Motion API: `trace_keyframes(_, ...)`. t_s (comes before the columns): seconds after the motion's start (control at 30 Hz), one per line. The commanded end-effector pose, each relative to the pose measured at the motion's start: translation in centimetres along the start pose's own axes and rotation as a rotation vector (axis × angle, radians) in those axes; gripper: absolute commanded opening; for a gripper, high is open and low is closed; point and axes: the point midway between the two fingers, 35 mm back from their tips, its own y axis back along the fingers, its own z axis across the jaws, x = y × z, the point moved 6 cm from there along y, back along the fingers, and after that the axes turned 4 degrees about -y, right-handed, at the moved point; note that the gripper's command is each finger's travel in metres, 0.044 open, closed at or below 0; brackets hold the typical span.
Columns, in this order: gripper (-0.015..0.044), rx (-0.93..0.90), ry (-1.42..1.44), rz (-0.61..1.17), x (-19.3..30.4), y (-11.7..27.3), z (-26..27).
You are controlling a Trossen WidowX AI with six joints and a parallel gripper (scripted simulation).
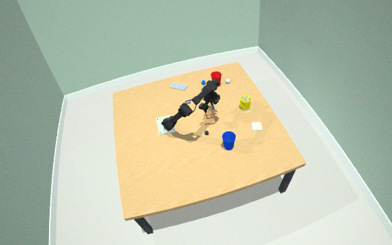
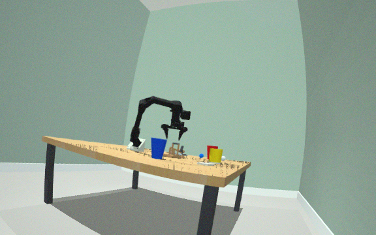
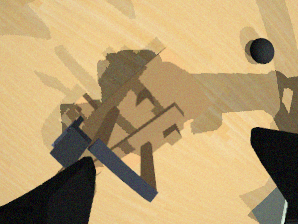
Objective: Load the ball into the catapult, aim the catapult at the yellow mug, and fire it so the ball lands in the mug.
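My table (image 1: 148,170) (image 2: 109,156) (image 3: 215,195) stands among green walls (image 1: 141,30) (image 2: 227,81). From the top, clockwise around the catapult (image 1: 209,120) (image 2: 172,155) (image 3: 165,125), half hidden below my parted, unladen gripper (image 1: 208,107) (image 2: 173,139) (image 3: 176,152), I count four balls: pale at ten, mostly covered, blue, white, black. Three mugs: red (image 1: 216,76) (image 2: 208,153) at twelve, blue (image 1: 229,140) (image 2: 158,148) at five, yellow (image 1: 245,103) (image 2: 215,155) at two.
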Motion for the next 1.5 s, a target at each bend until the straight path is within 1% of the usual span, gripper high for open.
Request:
trace_keyframes(0.0, 0.0440, 0.003, -0.162, 0.004, 0.0, 0.1, -0.1)
trace_keyframes(0.8, 0.0440, 0.010, -0.985, 0.002, 0.0, 0.2, -0.2)
trace_keyframes(1.1, 0.0440, 0.010, -1.008, 0.002, 0.0, 0.1, -0.2)
trace_keyframes(1.27, 0.0440, 0.009, -1.008, 0.000, 0.0, -4.2, -0.3)
trace_keyframes(1.47, 0.0440, 0.009, -1.009, 0.000, 0.0, -4.5, -0.3)
